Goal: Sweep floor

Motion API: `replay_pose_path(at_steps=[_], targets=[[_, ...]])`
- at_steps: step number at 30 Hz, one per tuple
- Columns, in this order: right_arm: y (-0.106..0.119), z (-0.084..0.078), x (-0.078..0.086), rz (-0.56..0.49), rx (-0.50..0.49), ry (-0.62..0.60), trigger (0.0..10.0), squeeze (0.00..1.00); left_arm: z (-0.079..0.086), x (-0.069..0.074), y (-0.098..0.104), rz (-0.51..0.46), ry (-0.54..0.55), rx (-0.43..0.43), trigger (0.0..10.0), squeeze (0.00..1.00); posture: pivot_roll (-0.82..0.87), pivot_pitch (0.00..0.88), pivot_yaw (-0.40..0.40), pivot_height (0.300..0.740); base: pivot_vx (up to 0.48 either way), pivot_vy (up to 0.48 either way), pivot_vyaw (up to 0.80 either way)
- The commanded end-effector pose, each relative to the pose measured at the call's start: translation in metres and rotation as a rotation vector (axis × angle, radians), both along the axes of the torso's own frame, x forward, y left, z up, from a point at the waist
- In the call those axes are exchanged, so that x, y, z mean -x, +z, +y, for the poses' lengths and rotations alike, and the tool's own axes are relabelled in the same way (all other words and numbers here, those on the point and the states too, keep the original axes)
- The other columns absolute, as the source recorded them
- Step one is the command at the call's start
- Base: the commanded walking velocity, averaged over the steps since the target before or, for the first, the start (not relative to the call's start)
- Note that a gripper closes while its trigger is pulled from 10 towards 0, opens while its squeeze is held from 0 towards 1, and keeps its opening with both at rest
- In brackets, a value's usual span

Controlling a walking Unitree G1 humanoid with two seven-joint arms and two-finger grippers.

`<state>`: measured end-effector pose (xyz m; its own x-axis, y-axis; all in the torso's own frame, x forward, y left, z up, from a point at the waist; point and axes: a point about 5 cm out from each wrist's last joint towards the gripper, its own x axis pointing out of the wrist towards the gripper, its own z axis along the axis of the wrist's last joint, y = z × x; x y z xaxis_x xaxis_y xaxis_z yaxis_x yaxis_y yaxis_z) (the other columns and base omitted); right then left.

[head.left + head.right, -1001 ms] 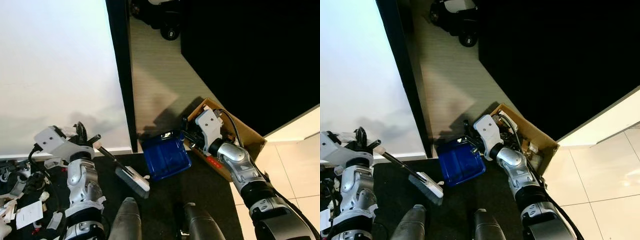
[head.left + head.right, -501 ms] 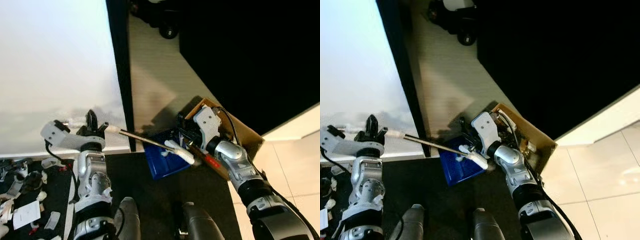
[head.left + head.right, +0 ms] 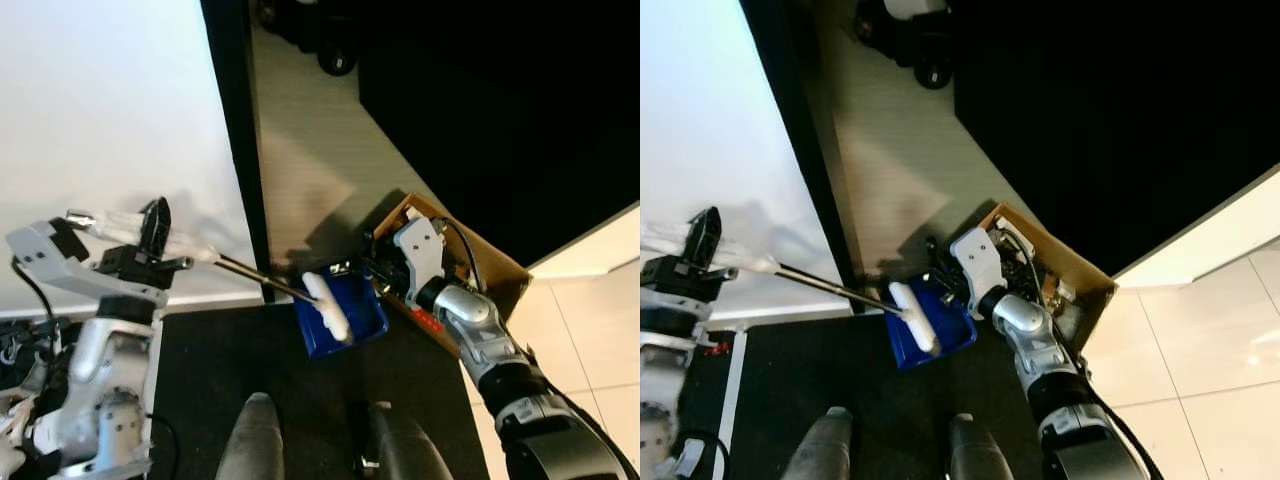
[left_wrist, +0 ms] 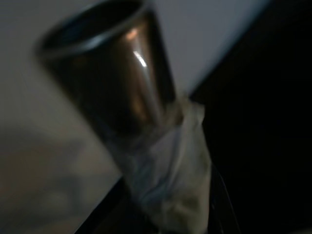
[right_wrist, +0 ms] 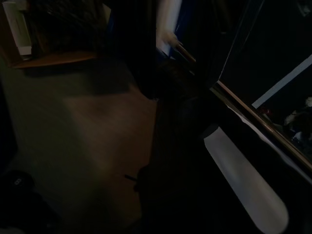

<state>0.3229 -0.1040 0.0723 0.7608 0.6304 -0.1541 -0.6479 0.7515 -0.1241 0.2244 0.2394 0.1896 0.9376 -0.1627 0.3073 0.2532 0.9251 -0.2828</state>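
My left gripper (image 3: 152, 232) is raised at the left, shut on the taped handle of a brush (image 4: 122, 92). A thin dark rod runs right from it to the white brush head (image 3: 325, 305). The head lies over the blue dustpan (image 3: 366, 312), which sits at the edge of the black mat (image 3: 220, 350). My right gripper (image 3: 372, 263) is at the pan's far right side, shut on its handle. In the dark right wrist view the brush head (image 5: 168, 19) shows as a pale blur.
An open cardboard box (image 3: 480, 265) holding small items stands just right of the pan. A black post (image 3: 235, 150) divides the white panel (image 3: 100, 120) from the wood floor (image 3: 310, 160). Cables and papers (image 3: 20, 400) lie at the lower left, pale tiles (image 3: 590, 340) at the right.
My left arm rose and swung the brush from the mat rightward; its head now lies over the dustpan. The right gripper and pan stayed in place.
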Motion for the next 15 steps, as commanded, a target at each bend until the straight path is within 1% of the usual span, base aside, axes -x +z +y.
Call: replay_pose_path(at_steps=[1, 2, 3, 4, 5, 6, 7, 8, 9, 10, 11, 13, 14, 15], targets=[[-0.035, -0.007, 0.019, 0.177, -0.011, -0.022, 10.0, 0.00, -0.007, 0.005, 0.008, 0.002, -0.086, -0.081, 10.0, 0.00, 0.20, 0.205, -0.051, 0.740, 0.000, 0.000, 0.00], [-0.035, -0.012, 0.019, 0.176, -0.015, -0.036, 10.0, 0.00, -0.004, 0.007, 0.006, 0.029, -0.074, -0.174, 10.0, 0.00, 0.21, 0.204, -0.048, 0.740, 0.000, 0.000, 0.00], [-0.035, -0.012, 0.019, 0.176, -0.015, -0.036, 10.0, 0.00, -0.004, 0.007, 0.006, 0.029, -0.074, -0.174, 10.0, 0.00, 0.21, 0.204, -0.048, 0.740, 0.000, 0.000, 0.00], [-0.035, -0.017, 0.020, 0.174, -0.019, -0.047, 10.0, 0.00, 0.000, 0.007, 0.003, 0.060, -0.056, -0.266, 10.0, 0.00, 0.21, 0.200, -0.045, 0.740, 0.000, 0.000, 0.00], [-0.032, -0.024, 0.020, 0.171, -0.046, -0.071, 10.0, 0.00, 0.008, 0.006, -0.005, 0.118, -0.007, -0.378, 10.0, 0.00, 0.19, 0.194, -0.036, 0.740, 0.000, 0.000, 0.00], [-0.030, -0.030, 0.021, 0.168, -0.065, -0.087, 10.0, 0.00, 0.013, 0.005, -0.011, 0.158, 0.025, -0.455, 10.0, 0.00, 0.19, 0.194, -0.036, 0.740, 0.000, 0.000, 0.00], [-0.030, -0.030, 0.021, 0.168, -0.065, -0.087, 10.0, 0.00, 0.013, 0.005, -0.011, 0.158, 0.025, -0.455, 10.0, 0.00, 0.19, 0.194, -0.036, 0.740, 0.000, 0.000, 0.00], [-0.027, -0.036, 0.020, 0.158, -0.082, -0.107, 10.0, 0.00, 0.017, 0.004, -0.017, 0.192, 0.052, -0.490, 10.0, 0.00, 0.17, 0.183, -0.026, 0.740, 0.000, 0.000, 0.00], [-0.022, -0.044, 0.019, 0.143, -0.106, -0.139, 10.0, 0.00, 0.018, 0.002, -0.023, 0.222, 0.069, -0.519, 10.0, 0.00, 0.16, 0.178, -0.020, 0.740, 0.000, 0.000, 0.00], [-0.018, -0.051, 0.018, 0.131, -0.123, -0.166, 10.0, 0.00, 0.016, 0.000, -0.028, 0.239, 0.073, -0.529, 10.0, 0.00, 0.14, 0.172, -0.007, 0.740, 0.000, 0.000, 0.00], [-0.018, -0.051, 0.018, 0.131, -0.123, -0.166, 10.0, 0.00, 0.016, 0.000, -0.028, 0.239, 0.073, -0.529, 10.0, 0.00, 0.14, 0.172, -0.007, 0.740, 0.000, 0.000, 0.00], [-0.012, -0.064, 0.017, 0.108, -0.156, -0.222, 10.0, 0.00, 0.010, -0.005, -0.032, 0.257, 0.065, -0.526, 10.0, 0.00, 0.12, 0.162, 0.008, 0.740, 0.000, 0.000, 0.00], [-0.012, -0.064, 0.017, 0.108, -0.156, -0.222, 10.0, 0.00, 0.010, -0.005, -0.032, 0.257, 0.065, -0.526, 10.0, 0.00, 0.12, 0.162, 0.008, 0.740, 0.000, 0.000, 0.00], [-0.011, -0.070, 0.018, 0.101, -0.163, -0.244, 10.0, 0.00, 0.007, -0.008, -0.033, 0.261, 0.060, -0.524, 10.0, 0.00, 0.11, 0.157, 0.015, 0.740, 0.000, 0.000, 0.00]])
